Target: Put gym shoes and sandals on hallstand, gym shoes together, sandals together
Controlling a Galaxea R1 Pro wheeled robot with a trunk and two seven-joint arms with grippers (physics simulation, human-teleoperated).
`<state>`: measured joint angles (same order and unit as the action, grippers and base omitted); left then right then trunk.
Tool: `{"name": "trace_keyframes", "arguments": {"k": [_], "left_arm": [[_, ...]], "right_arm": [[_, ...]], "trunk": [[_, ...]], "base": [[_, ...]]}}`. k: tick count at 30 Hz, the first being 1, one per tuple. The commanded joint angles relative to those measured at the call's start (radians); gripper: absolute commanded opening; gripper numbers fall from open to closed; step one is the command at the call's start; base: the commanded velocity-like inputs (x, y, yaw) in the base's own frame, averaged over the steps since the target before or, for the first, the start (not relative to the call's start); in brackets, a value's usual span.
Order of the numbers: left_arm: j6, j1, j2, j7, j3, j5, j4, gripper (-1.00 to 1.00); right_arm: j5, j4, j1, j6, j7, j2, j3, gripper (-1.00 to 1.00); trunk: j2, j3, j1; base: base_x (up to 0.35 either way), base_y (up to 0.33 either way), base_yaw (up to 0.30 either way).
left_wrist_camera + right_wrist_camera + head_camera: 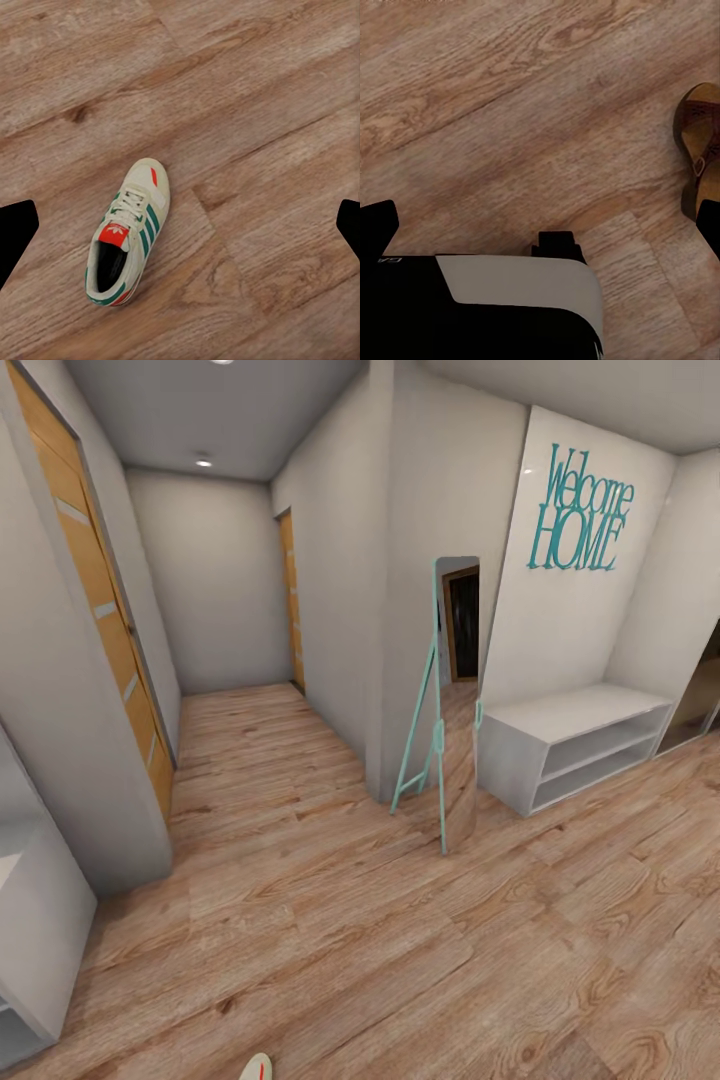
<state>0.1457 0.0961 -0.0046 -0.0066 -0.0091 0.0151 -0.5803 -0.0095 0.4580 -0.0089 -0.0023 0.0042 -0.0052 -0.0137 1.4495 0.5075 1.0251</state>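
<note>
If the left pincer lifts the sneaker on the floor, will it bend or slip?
The sneaker stands upright on a flat sole, so it probably will not roll. Its open collar looks soft and may fold under a squeeze. The sole looks thick, so it likely keeps its shape when lifted.

— What lies under the right arm?
— Wood-plank floor [510, 112], brown, with clear grain.
— Any shoes?
— One brown sandal [701, 146], flat on the planks at the picture's edge, partly cut off.
— And the fingers [376, 225]?
— Two dark tips, wide apart. The robot's black-and-white base [502, 307] sits between them.
</note>
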Motion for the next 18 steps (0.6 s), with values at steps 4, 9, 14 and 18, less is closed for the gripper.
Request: {"name": "trace_keyframes", "arguments": {"k": [4, 9, 14, 18], "left_arm": [[0.003, 0.001, 0.000, -0.001, 0.000, 0.001, 0.000, 1.00], [0.003, 0.001, 0.000, -0.001, 0.000, 0.002, 0.000, 1.00], [0.003, 0.001, 0.000, 0.000, 0.000, 0.002, 0.000, 1.00], [0.003, 0.001, 0.000, 0.000, 0.000, 0.001, 0.000, 1.00]], "right_arm": [[-0.001, 0.001, 0.000, 0.000, 0.000, 0.000, -0.002, 1.00], [-0.001, -0.001, 0.000, 0.000, 0.000, 0.001, -0.002, 1.00], [-0.001, -0.001, 0.000, 0.000, 0.000, 0.001, -0.002, 1.00], [-0.001, -0.001, 0.000, 0.000, 0.000, 0.001, -0.002, 1.00]], "trunk": [[0.000, 0.001, 0.000], [0.000, 0.001, 0.000], [0.000, 0.001, 0.000], [0.000, 0.001, 0.000]], "base": [[0.000, 0.000, -0.083], [0.000, 0.000, -0.216], [0.000, 0.000, -0.249], [0.000, 0.000, -0.252]]}}
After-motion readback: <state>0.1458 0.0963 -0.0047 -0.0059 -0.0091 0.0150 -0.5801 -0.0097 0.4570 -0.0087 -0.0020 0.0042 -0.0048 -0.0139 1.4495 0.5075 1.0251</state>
